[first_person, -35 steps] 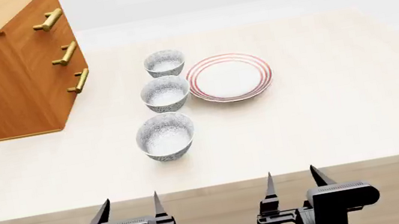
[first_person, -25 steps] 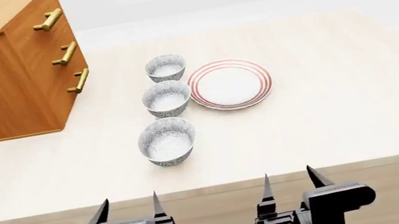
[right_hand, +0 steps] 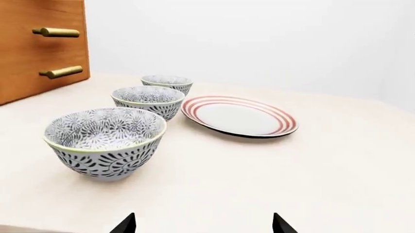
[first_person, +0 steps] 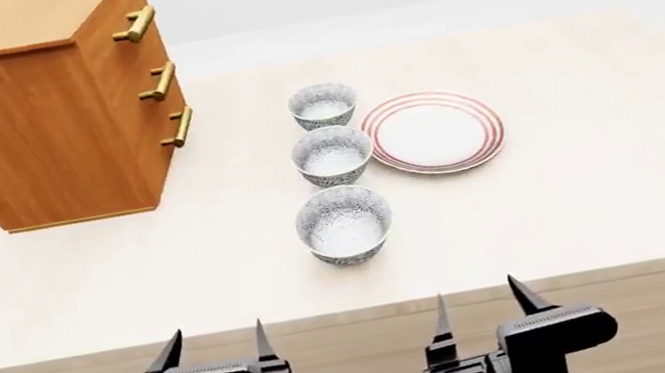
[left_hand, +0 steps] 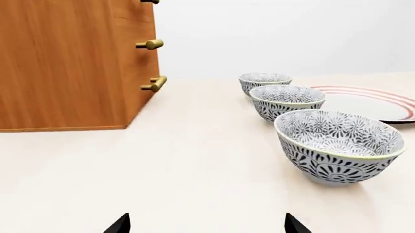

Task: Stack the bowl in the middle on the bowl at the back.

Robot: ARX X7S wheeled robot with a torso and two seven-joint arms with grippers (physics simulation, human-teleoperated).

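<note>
The middle bowl (first_person: pixel 333 155) sits between its near twin and the back bowl (first_person: pixel 323 105), left of the plate (first_person: pixel 433 132). Both the left gripper (first_person: pixel 214 348) and right gripper (first_person: pixel 477 305) hang spread and empty. It looks stiff, probably slippery; pinch the rim.

My left gripper (first_person: pixel 213 346) and my right gripper (first_person: pixel 476 302) are both matt black. Each has a blocky, box-like body with a finely ribbed strip along its top edge and small stepped brackets jutting from the sides. From each body rise two thin, flat fingers (first_person: pixel 170 353) that taper to sharp points. In my wrist views only the dark pointed tips (left_hand: pixel 118 224) show.
</note>
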